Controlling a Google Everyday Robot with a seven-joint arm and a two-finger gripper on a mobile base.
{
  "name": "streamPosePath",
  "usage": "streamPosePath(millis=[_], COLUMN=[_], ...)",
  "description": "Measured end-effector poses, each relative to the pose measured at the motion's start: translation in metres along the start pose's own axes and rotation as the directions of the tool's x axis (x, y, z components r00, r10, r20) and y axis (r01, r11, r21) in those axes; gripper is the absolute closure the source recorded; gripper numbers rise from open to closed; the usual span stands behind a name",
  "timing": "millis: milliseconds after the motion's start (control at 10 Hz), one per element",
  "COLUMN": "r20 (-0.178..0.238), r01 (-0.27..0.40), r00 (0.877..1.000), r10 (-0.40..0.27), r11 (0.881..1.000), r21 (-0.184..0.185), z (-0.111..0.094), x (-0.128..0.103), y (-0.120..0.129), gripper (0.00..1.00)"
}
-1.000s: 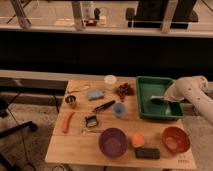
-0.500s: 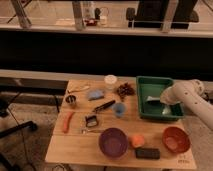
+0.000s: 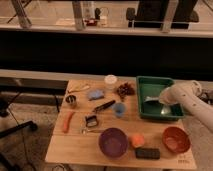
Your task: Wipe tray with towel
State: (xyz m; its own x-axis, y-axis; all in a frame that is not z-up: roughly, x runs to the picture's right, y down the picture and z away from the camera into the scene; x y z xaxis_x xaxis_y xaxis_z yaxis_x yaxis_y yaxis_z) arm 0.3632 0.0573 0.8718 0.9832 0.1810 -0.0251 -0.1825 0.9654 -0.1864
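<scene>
Since a second ago the arm is sliding leftward across the green tray point(image 3: 145, 82) at the worktop's point(image 3: 75, 147) far right corner; the hand point(image 3: 159, 101) is sitting inside it, over the pale towel point(image 3: 150, 101), its opening impossible to tell; nearby, a purple bowl point(image 3: 113, 142) and reddish bowl point(image 3: 175, 139) are lining the near edge; no writing is readable.

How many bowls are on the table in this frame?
2. A purple bowl sits at the table's front centre, and an orange-red bowl at the front right corner. The gripper is over the green tray; the arm may hide small items behind it.
</scene>
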Motion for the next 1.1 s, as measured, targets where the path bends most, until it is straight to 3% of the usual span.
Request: streamPosePath(millis=[600, 700, 1100], r20=[-0.050, -0.052, -0.046], r01=[0.013, 0.014, 0.008], r00=[0.999, 0.999, 0.999], r10=[-0.009, -0.009, -0.004], r11=[0.996, 0.996, 0.996], r21=[0.085, 0.091, 0.084], z=[-0.009, -0.010, -0.013], x=[0.009, 0.008, 0.007], y=[-0.006, -0.006, -0.006], gripper=[0.99, 0.95, 0.56])
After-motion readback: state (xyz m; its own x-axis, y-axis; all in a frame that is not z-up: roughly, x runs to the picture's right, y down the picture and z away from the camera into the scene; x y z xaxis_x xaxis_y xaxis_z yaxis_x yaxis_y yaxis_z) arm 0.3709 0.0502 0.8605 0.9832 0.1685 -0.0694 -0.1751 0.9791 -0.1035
